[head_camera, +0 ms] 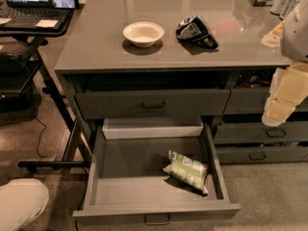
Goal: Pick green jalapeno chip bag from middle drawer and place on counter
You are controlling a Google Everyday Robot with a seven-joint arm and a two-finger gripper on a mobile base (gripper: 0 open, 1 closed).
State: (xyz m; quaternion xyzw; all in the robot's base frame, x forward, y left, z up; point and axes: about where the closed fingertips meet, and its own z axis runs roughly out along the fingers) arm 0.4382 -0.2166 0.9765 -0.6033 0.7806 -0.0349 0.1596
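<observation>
Plainly, in the single camera view, the green jalapeno chip bag [187, 170] is lying flat on the floor of the middle drawer [130, 163], which is standing pulled well out below the front edge of the tabletop [91, 42]. The bag is sitting askew toward the drawer's right wall and front panel, roughly beneath the stretch of front edge running toward the tabletop's front right corner. Nothing is touching or crowding it.

The claw [275, 110] is hanging at the right margin, just off the front edge near that front right corner. It is higher than the tabletop and well apart from the bag, above and to its right. It is standing fully open. It is apparently carrying nothing, since the bag is resting in the drawer.

On the tabletop, a white bowl [143, 33] and a black-and-silver snack bag [196, 32] are sitting side by side behind the middle of the front edge.

The chip bag is looking light, puffy and glossy, so it is likely going to give and slide under pressure. A pinch across its narrow width near the middle, or on a crimped end seam, is probably offering the firmest hold. A hard squeeze is risking a burst bag or crushed chips.
</observation>
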